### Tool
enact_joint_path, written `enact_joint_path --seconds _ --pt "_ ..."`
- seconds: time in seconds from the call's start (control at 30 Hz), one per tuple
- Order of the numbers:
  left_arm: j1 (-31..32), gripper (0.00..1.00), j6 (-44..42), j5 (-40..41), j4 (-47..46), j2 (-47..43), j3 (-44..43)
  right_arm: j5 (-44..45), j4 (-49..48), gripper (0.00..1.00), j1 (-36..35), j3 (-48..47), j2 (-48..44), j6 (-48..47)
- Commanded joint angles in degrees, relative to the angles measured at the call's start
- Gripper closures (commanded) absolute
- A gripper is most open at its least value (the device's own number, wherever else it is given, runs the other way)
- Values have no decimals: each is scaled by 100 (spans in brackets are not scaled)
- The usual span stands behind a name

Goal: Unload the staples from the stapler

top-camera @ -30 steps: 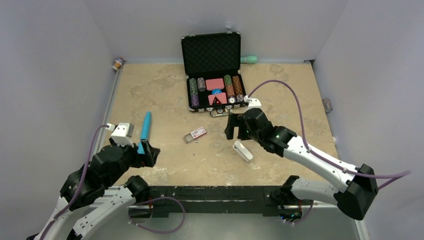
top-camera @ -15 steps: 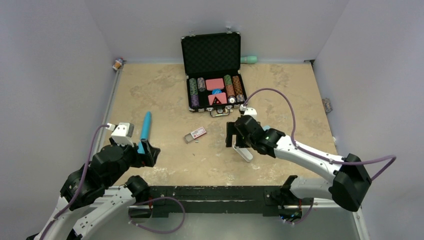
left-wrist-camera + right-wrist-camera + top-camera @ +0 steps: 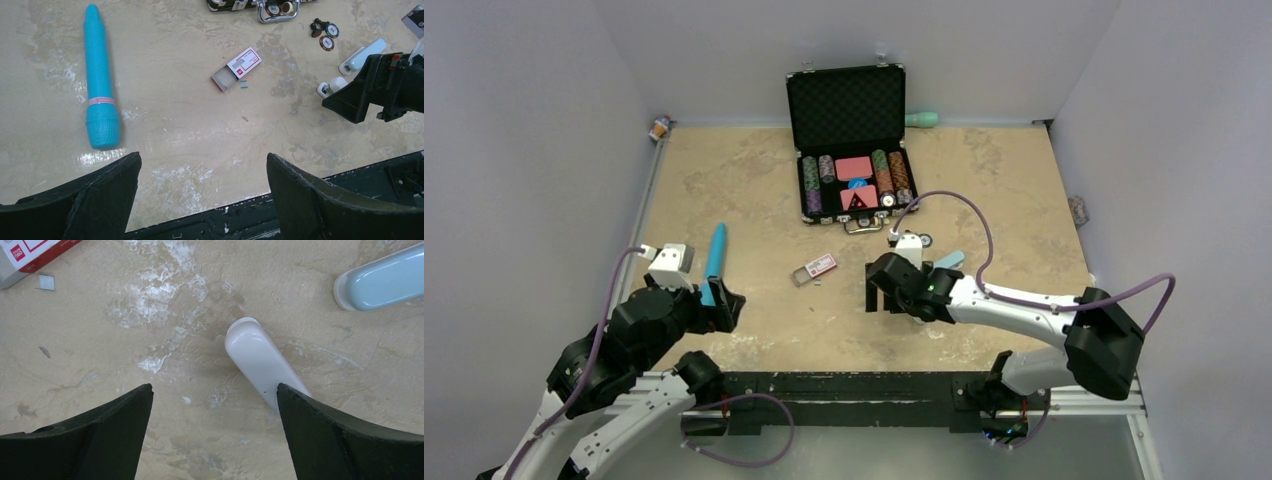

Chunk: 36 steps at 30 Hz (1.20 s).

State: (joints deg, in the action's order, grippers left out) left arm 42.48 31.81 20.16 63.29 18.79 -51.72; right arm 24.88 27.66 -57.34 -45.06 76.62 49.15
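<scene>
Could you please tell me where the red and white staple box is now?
In the top view, the staple box lies mid-table, just below the open chip case and left of the right gripper.

Glossy white plastic stapler (image 3: 257,357), matt mottled tabletop (image 3: 100,365)

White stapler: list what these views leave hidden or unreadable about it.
Right wrist: the white stapler runs under the right gripper's finger; its other end is hidden.
Top external: that gripper covers it almost entirely.
Left wrist: only one rounded end shows past the gripper.
Any view: whether staples are inside cannot be seen.
Staple box: label print too small to read.
</scene>
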Motion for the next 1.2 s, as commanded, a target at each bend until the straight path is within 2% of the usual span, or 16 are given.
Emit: enact_joint_path --seconds 0.0,0.2,0.53,0.67,0.93,1.17 --pt "-37 2 -163 21 -255 82 10 85 506 4 -177 -203 -111 467" --pt "-46 2 -167 13 -264 66 5 458 820 2 -180 -212 -483 794" --pt "-45 1 -159 23 -255 55 11 711 908 1 -158 -197 364 1517" --pt "-46 2 -158 30 -255 52 13 841 1071 4 -153 -290 574 1777" --pt "-47 1 -159 23 -254 46 19 748 965 6 -146 -304 663 1525" --pt "-46 2 -162 16 -259 59 13 431 647 13 -170 -185 838 1225"
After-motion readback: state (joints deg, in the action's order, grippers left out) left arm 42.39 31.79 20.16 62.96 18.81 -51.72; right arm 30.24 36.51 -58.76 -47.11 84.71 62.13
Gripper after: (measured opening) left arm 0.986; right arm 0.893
